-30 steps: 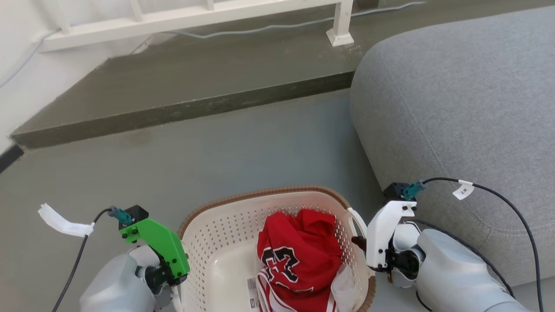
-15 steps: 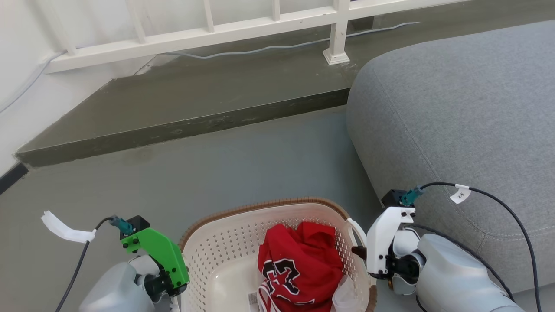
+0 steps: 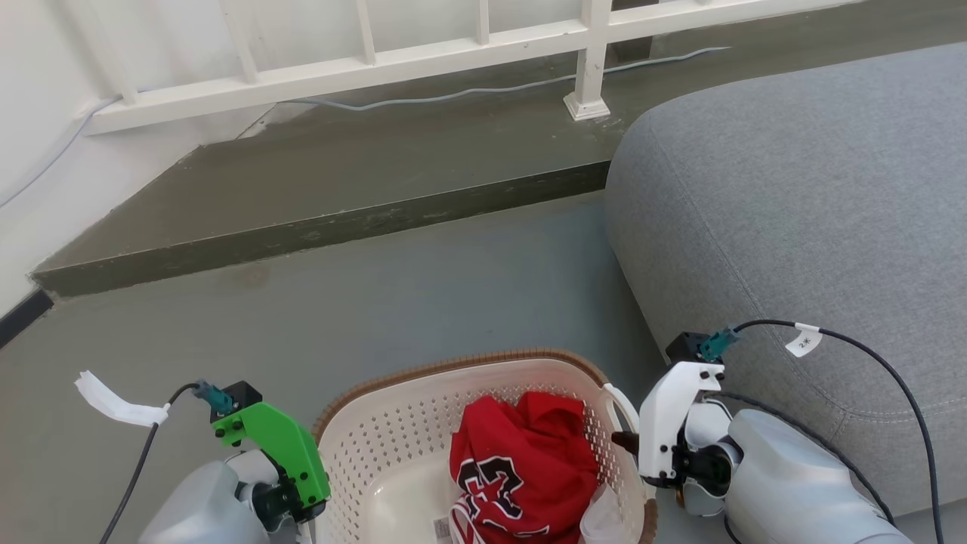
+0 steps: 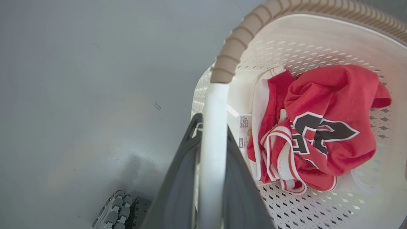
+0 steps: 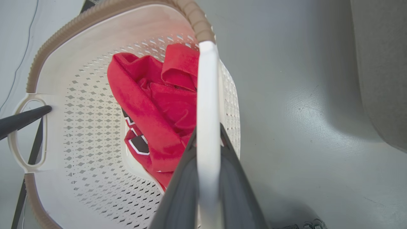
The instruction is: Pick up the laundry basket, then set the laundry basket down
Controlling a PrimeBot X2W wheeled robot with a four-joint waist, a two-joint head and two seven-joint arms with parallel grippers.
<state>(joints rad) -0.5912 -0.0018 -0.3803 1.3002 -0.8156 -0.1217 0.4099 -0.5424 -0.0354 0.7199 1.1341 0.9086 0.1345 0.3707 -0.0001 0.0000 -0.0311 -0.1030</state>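
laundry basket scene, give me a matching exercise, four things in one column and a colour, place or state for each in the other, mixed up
Column A
1. laundry basket
2. red jersey
3. sofa
4. left gripper

Column B
a. grey, on the robot's right
b. shut on a white side handle
c. lying crumpled inside the basket
d. cream-white and perforated, with a brown rim

Pairs: 1-d, 2-c, 3-a, 4-b
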